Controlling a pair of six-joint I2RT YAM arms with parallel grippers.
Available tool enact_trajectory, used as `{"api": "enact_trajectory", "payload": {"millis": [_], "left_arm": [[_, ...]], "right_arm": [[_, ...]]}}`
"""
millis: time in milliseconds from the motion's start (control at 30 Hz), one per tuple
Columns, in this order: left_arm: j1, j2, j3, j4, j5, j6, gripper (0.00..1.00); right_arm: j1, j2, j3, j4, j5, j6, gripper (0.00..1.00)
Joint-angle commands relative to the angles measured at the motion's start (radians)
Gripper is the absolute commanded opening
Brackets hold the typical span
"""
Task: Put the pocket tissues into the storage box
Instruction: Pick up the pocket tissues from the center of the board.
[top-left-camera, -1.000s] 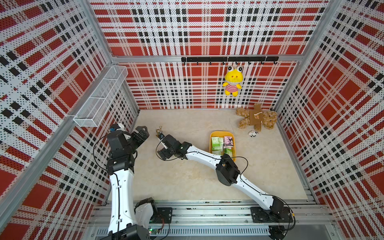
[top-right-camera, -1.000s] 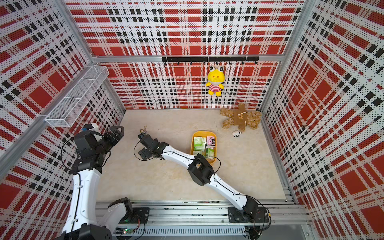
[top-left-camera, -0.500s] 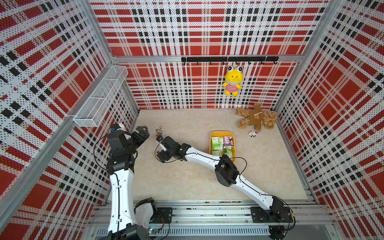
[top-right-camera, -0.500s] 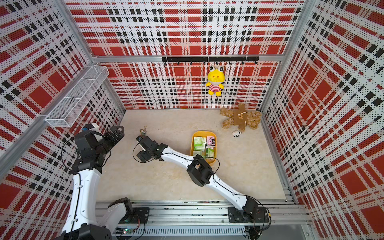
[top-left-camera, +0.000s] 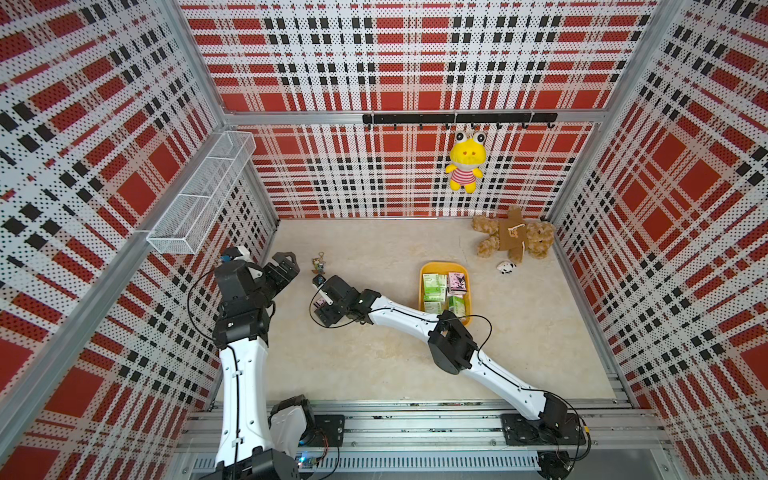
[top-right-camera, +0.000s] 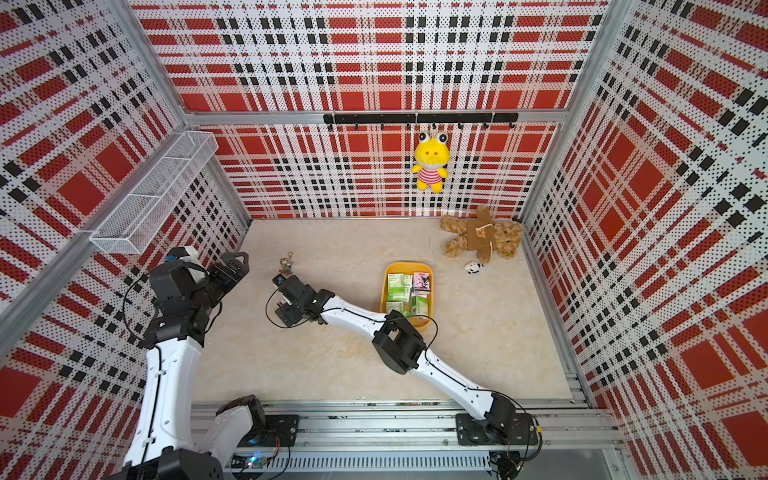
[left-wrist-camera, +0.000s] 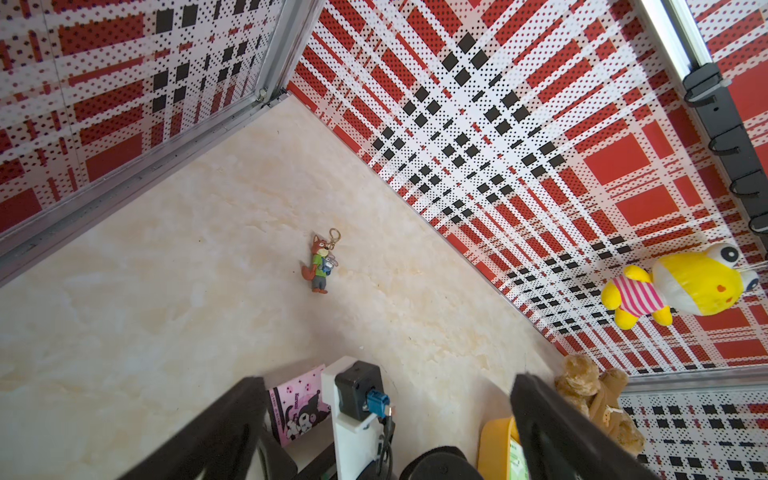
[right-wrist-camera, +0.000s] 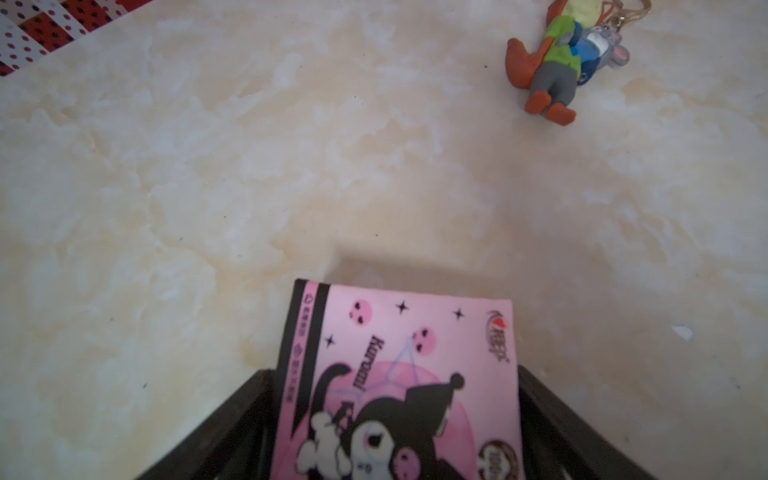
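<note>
The yellow storage box (top-left-camera: 442, 266) (top-right-camera: 409, 266) sits on the floor right of centre and holds several pocket tissues (top-left-camera: 434, 284) (top-right-camera: 399, 284), green-and-white ones and a pink one (top-left-camera: 458, 283). Well to its left, my right gripper (top-left-camera: 322, 303) (right-wrist-camera: 395, 374) is low over the floor. Its jaws are still wide open, starting to close around another pink pack (right-wrist-camera: 399, 365) (left-wrist-camera: 297, 405) printed with a dark cartoon character. My left gripper (top-left-camera: 286, 266) (left-wrist-camera: 388, 380) hangs by the left wall, open with nothing between its fingers.
A fox keychain charm (top-left-camera: 318, 264) (right-wrist-camera: 561, 62) lies just beyond the right gripper. A brown teddy (top-left-camera: 515, 237) and a small cow toy (top-left-camera: 506, 267) lie at the back right. A yellow plush (top-left-camera: 465, 164) hangs from the hook rail. A white wire basket (top-left-camera: 203, 195) is on the left wall.
My right gripper has shifted a little to the left and toward the front, settling over the pink pack. The left arm has not moved.
</note>
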Motion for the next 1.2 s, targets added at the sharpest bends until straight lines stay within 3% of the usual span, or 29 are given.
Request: {"api": "enact_trajectory", "payload": {"millis": [0,167,400,767,1033,1167], "left_arm": [[-0.007,-0.01,-0.005,0.003,-0.001,0.022,0.99],[-0.007,-0.013,-0.009,0.003,-0.001,0.022,0.99],[-0.01,-0.014,-0.005,0.001,0.0,0.02,0.99],[-0.011,-0.021,-0.005,0.003,0.0,0.014,0.99],[-0.012,-0.017,-0.024,0.028,0.016,-0.006,0.99],[-0.016,-0.005,-0.018,0.04,0.028,-0.016,0.99]], "right_arm": [[0.006,0.007,0.022,0.024,0.016,0.002,0.82],[0.005,-0.016,-0.005,-0.001,0.007,0.001,0.76],[0.002,-0.24,-0.264,0.095,0.037,0.007,0.74],[-0.048,-0.803,-0.88,0.232,0.097,0.003,0.71],[-0.125,-1.213,-1.314,0.153,0.226,0.108,0.72],[-0.179,-1.363,-1.45,0.097,0.262,0.143,0.72]]}}
